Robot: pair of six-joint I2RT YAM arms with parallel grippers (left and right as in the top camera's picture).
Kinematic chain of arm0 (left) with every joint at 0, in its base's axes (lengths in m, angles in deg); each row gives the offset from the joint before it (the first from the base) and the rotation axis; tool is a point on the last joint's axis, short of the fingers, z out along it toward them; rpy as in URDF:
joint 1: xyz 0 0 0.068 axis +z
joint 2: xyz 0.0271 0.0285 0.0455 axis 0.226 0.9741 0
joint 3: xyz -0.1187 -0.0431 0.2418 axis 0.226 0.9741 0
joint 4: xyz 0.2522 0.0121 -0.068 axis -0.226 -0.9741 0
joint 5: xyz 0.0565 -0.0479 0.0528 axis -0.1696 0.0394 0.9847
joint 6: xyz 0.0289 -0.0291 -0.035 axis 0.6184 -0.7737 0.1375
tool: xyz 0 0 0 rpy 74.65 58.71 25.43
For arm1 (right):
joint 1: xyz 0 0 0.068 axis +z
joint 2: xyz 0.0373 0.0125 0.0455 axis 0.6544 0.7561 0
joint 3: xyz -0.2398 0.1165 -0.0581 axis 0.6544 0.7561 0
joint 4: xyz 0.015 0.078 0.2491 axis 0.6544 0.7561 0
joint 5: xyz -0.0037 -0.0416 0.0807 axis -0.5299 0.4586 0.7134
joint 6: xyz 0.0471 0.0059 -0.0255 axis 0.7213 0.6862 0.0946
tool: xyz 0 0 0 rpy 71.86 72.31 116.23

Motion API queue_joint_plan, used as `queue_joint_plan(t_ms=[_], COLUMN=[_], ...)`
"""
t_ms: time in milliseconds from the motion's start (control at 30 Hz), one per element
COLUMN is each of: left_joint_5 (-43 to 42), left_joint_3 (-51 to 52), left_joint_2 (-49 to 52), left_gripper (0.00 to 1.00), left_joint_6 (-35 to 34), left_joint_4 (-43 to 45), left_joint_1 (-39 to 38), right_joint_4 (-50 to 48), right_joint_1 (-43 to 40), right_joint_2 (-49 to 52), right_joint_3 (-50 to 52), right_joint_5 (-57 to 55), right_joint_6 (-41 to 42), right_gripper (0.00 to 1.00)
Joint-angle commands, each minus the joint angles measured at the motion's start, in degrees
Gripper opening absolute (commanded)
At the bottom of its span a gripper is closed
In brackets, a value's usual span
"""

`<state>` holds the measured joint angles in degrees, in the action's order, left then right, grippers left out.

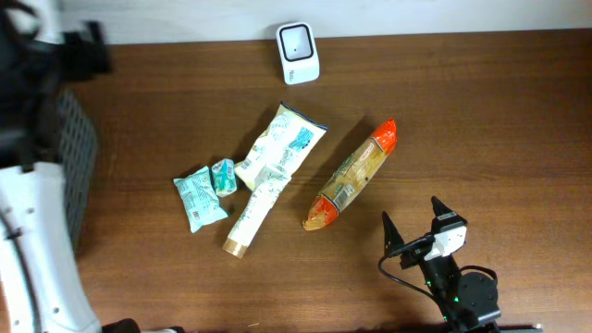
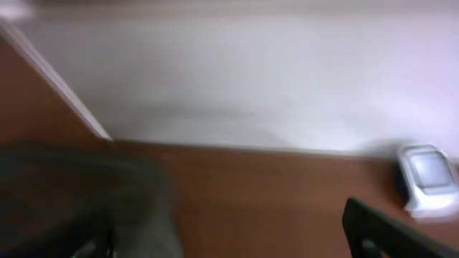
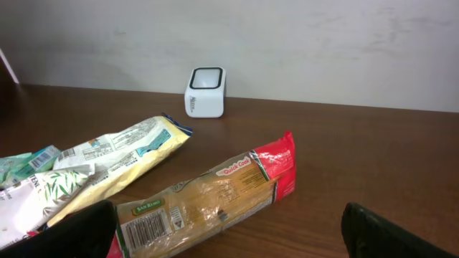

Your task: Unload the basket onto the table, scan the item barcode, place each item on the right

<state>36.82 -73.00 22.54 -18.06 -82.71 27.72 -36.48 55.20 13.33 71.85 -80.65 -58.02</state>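
A white barcode scanner (image 1: pixel 298 52) stands at the table's far edge; it also shows in the right wrist view as the scanner (image 3: pixel 206 92) and, blurred, in the left wrist view as the scanner (image 2: pixel 429 179). An orange and red pasta pack (image 1: pixel 352 174) lies slantwise mid-table, its barcode (image 3: pixel 143 229) facing up at the near end. My right gripper (image 1: pixel 411 211) stands open just short of that pasta pack (image 3: pixel 208 204), holding nothing. My left gripper (image 2: pixel 229 244) is open and empty in a blurred view, over the table's far left.
Left of the pasta lie a cream bag (image 1: pixel 277 148), a tube (image 1: pixel 252 217), a teal packet (image 1: pixel 199 197) and a small teal packet (image 1: pixel 223 176). A dark mesh basket (image 1: pixel 79 157) stands at the left edge, beside the left arm (image 1: pixel 37 259).
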Motion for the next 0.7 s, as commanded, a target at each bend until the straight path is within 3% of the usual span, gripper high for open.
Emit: queue_joint_plan(t_ms=[0,100,167,267,367,467,667], left_joint_5=[1.4,1.2,0.7,0.6,0.6,0.7,0.9], left_joint_3=[-0.5,-0.5,-0.5,-0.5,-0.5,-0.5,-0.5], left_joint_2=[1.0,5.7,12.7,20.7,28.2,34.5,45.1], left_gripper=[0.97,0.97,0.99,0.99,1.00,1.00,0.99], left_joint_6=[0.0,5.3,16.9,19.7,31.0,34.8,34.7], left_joint_4=[2.4,4.7,5.2,6.1,8.2,11.2,18.3], left_joint_1=[10.1,17.6,21.0,23.4,24.1,24.1,24.1], right_joint_4=[0.2,0.2,0.2,0.2,0.2,0.2,0.2], right_joint_1=[-0.1,-0.1,-0.1,-0.1,-0.1,-0.1,-0.1], right_joint_2=[-0.4,-0.4,-0.4,-0.4,-0.4,-0.4,-0.4], right_joint_3=[0.4,0.4,0.4,0.4,0.4,0.4,0.4], right_joint_5=[0.3,0.3,0.3,0.3,0.3,0.3,0.3], right_joint_6=[0.6,0.7,0.6,0.6,0.6,0.7,0.6], right_gripper=[0.99,0.99,0.99,0.99,0.99,0.99,0.99])
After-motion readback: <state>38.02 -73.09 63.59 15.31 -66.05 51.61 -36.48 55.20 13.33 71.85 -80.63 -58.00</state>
